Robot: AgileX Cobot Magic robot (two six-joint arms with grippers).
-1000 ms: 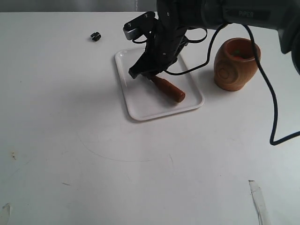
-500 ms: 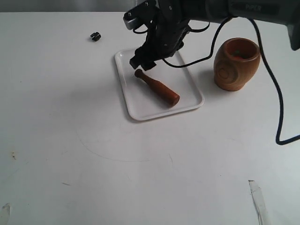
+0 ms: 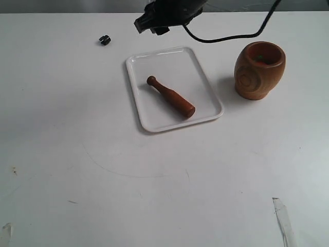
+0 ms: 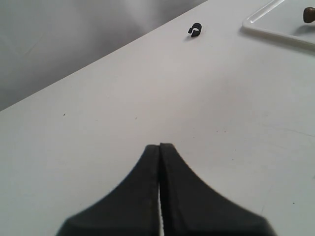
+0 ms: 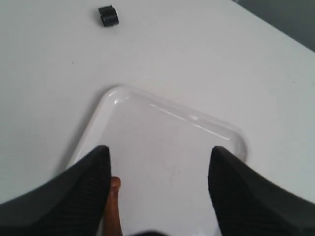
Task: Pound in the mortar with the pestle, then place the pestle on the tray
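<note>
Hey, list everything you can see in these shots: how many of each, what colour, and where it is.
Flat white rectangular plastic tray: one, white, mid-table.
Dark reddish-brown wooden pestle: one, lying on the tray, nothing holding it.
Rounded light-brown wooden mortar: one, upright, beside the tray, not touching it.
Small black clip-like part: one, black, on the table on the tray's other side.
White table: one, under everything.
Right gripper: black, open, above the tray.
Left gripper: black, shut, empty, over bare table.

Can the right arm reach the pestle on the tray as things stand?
Probably yes. The right gripper hangs open above the tray. The pestle lies uncovered on the tray, with nothing between it and the gripper.
</note>
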